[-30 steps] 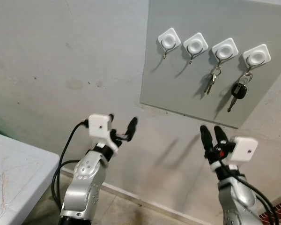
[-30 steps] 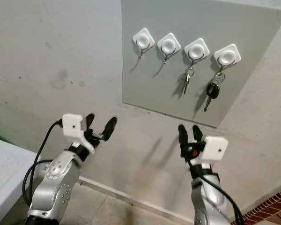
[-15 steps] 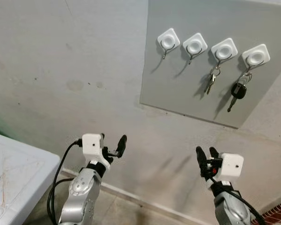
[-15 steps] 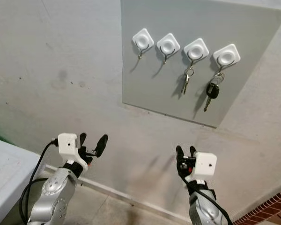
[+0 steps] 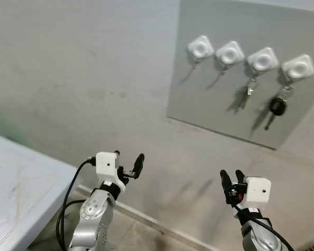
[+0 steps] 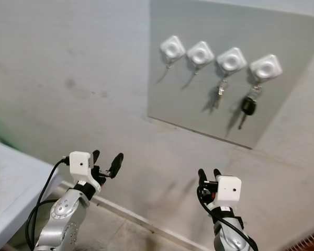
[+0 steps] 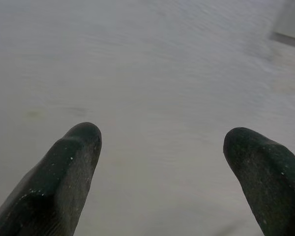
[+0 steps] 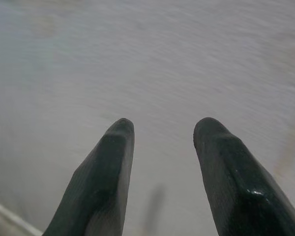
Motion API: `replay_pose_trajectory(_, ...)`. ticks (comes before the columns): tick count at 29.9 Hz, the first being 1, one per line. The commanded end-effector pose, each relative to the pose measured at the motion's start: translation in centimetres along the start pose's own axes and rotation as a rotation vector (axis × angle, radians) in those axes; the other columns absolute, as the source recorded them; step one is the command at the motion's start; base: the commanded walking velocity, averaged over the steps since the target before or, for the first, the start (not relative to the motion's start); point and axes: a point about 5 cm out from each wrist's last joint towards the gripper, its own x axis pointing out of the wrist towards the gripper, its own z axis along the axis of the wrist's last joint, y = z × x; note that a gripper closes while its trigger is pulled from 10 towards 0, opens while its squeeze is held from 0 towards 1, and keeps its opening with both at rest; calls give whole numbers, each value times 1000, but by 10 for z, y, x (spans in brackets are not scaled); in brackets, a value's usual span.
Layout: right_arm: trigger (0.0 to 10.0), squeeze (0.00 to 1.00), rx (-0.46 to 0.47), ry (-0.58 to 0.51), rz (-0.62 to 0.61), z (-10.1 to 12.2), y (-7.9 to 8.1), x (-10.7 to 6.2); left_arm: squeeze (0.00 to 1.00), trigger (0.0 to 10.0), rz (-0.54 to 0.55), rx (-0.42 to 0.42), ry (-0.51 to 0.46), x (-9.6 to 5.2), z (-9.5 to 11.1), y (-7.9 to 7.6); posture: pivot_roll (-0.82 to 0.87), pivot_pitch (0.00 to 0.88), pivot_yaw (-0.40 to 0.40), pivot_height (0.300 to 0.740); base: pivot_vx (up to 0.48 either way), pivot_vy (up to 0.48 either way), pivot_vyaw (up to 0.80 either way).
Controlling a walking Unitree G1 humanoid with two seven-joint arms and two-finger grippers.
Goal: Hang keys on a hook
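Grey wall across most of the head views, faintly blurred. Upper right, a grey board with four white hooks in a row; top and right edges cut off. Two left hooks bare. Third from the left carrying small silver keys, fourth a black-headed key (teeth too small to make out). Far left, white table, corner only. Low down, well below the board: left gripper spread wide, holding nothing; right gripper parted narrowly, also holding nothing. Open wall between grippers and board.
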Motion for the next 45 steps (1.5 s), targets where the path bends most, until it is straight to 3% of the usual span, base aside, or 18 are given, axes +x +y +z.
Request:
replay_pose_trajectory(1, 10000, 0, -23, 4, 1, -1, -2, 1, 0, 10000, -16, 17, -3, 2, 1, 0, -10, 0, -2, 740, 0, 0, 800)
replay_pose_trajectory(9, 10000, 0, -21, 1, 10, -1, -3, 1, 0, 10000, -15, 16, -11, 7, 5, 2, -13, 0, -2, 740, 0, 0, 800)
replay_pose_trajectory(14, 10000, 0, -27, -8, 16, 1, -3, 2, 0, 10000, -9, 3, -9, 9, 5, 2, -12, 0, -6, 740, 0, 478, 800)
replay_pose_trajectory(45, 10000, 0, -41, -2, 20, 2, -10, 5, 0, 10000, 38, 10, -10, 9, 7, 3, -6, 33, -13, 740, 0, 0, 800)
